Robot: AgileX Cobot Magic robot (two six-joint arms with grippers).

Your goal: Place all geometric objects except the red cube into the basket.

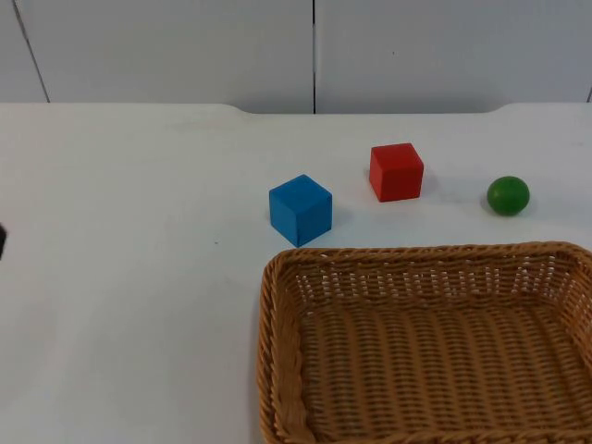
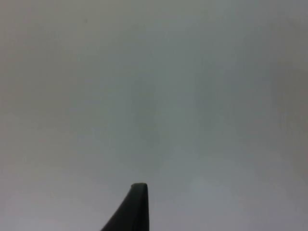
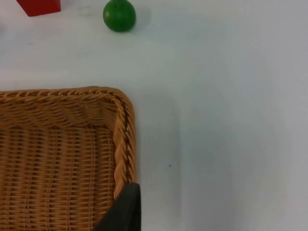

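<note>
While you scan the top view, note the wicker basket (image 1: 277, 351) sits at the near right of the white table (image 1: 120, 277), nothing in it. Blue cube (image 1: 301, 210) stands just beyond the basket's far-left corner, close to the rim but apart. Red cube (image 1: 396, 171) is further back & right of it; green ball (image 1: 508, 195) is right again, near the table's right side, beyond the far rim.

Left wrist view: you get one black fingertip (image 2: 130, 211) of the left gripper over bare table; can't tell if it's open or closed.

Right wrist view: right gripper fingertip (image 3: 122, 209) is at the basket's rim (image 3: 126, 144) near a corner, w/ ball and red cube beyond; open or closed, can't tell.
</note>
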